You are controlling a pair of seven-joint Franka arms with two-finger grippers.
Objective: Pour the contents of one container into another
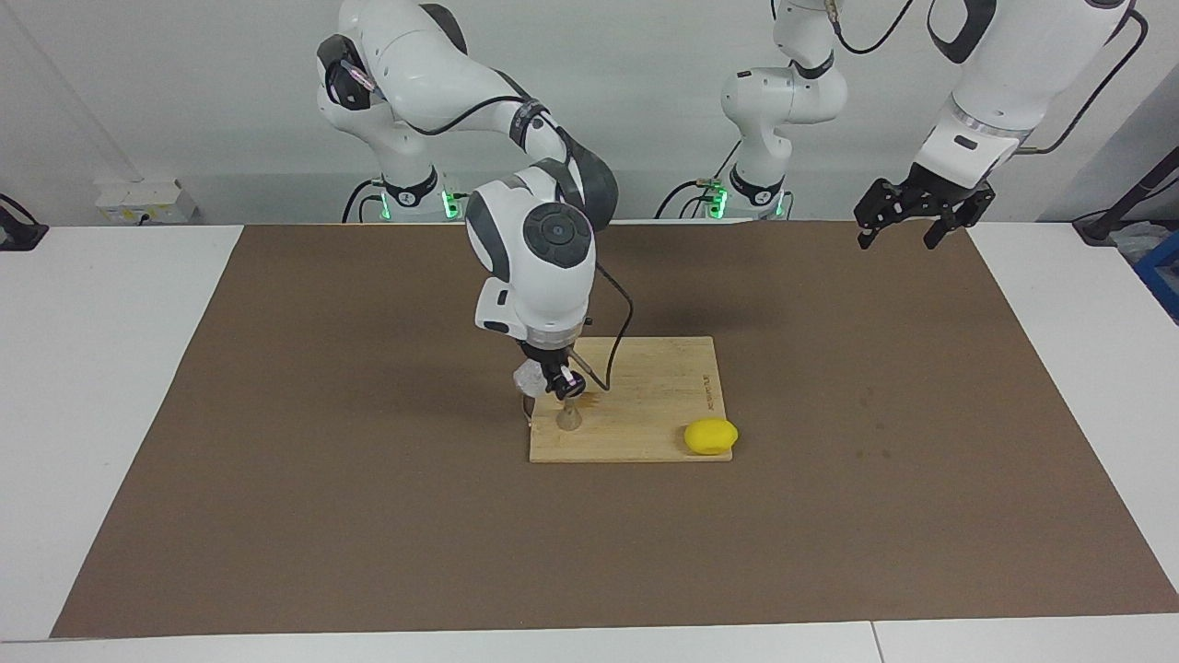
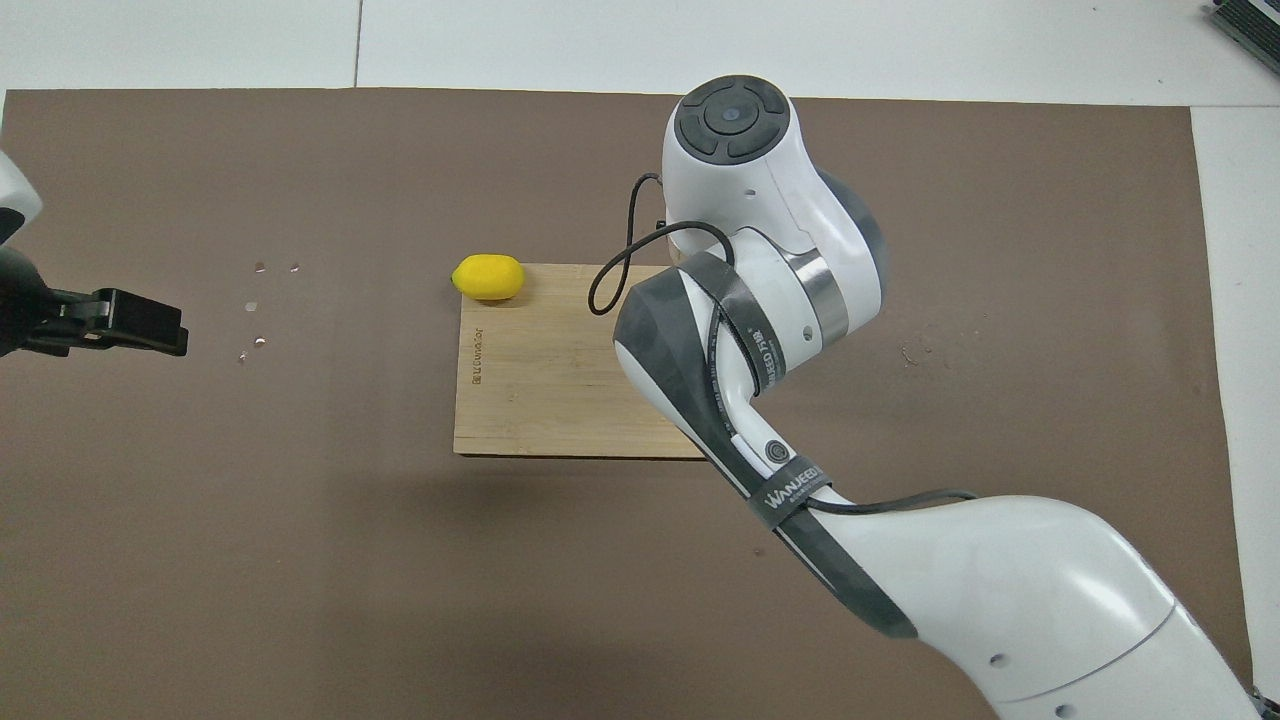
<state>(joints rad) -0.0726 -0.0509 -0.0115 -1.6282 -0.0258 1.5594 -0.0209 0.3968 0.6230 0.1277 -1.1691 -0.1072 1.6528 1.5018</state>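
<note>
The right gripper (image 1: 553,378) is over the wooden board (image 1: 645,405), near the middle of the table (image 1: 120,368); its fingers are clamped on the glass tumbler (image 1: 528,378), which is tilted in the air w/ its mouth toward the jigger (image 1: 570,416). The jigger stands upright on the board, close to the board's edge that is farther from the robots, just under the tumbler; touching or not, I cannot tell. In the overhead view the right arm covers both the tumbler and the jigger.

A yellow lemon (image 1: 710,436) lies at the board's corner toward the left arm's end, resting on the board.

The left gripper (image 1: 907,230) waits in the air over the mat's side, about midway between front and back, at the left arm's end; its fingers are apart, nothing btw. them.
</note>
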